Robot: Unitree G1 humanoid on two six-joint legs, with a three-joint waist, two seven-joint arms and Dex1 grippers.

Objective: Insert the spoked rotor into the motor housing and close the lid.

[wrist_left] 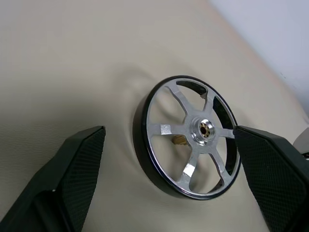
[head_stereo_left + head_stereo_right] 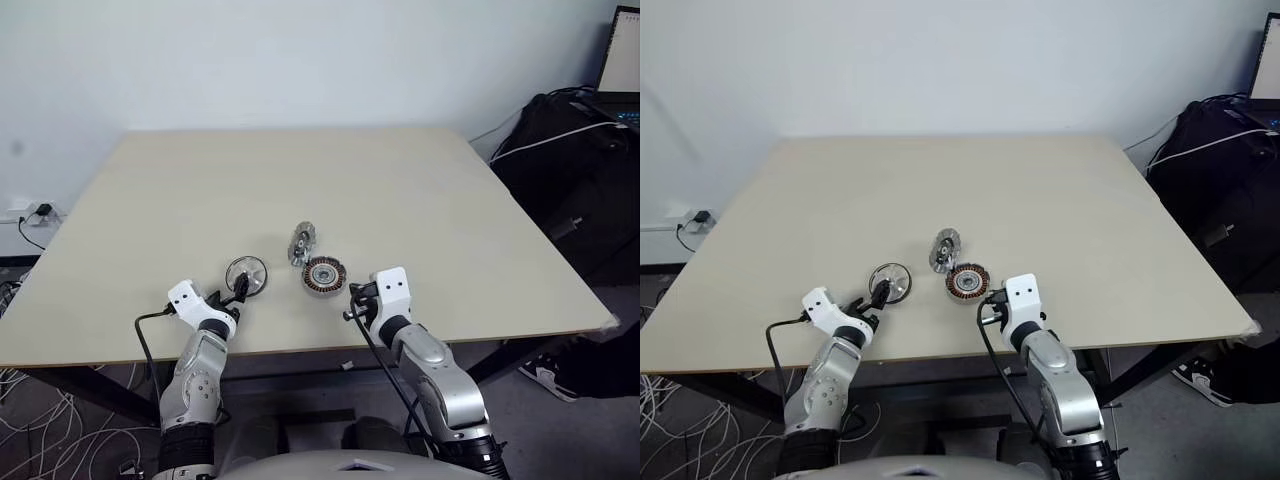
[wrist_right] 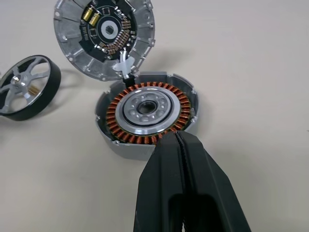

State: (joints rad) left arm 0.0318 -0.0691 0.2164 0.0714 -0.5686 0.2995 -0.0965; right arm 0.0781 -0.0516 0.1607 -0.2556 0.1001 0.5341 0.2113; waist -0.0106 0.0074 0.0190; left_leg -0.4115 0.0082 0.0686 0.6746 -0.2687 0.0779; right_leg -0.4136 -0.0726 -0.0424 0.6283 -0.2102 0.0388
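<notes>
The spoked rotor (image 1: 166, 129), a silver spoked disc with a dark rim, rests tilted on the table (image 2: 200, 200). My left gripper (image 1: 169, 133) is open, with one finger on either side of the rotor and neither touching it. To the right stands the motor housing (image 3: 147, 113), a copper winding ring around a silver centre. Its round lid (image 3: 104, 34) leans open at the far edge with its circuit-board side showing. My right gripper (image 3: 176, 136) is shut and empty, its tips just at the housing's near rim.
The table's front edge (image 2: 300, 350) runs close under both wrists. Black bags and cables (image 2: 570, 170) are piled beyond the table's right side. More cables lie on the floor at the left (image 2: 30, 420).
</notes>
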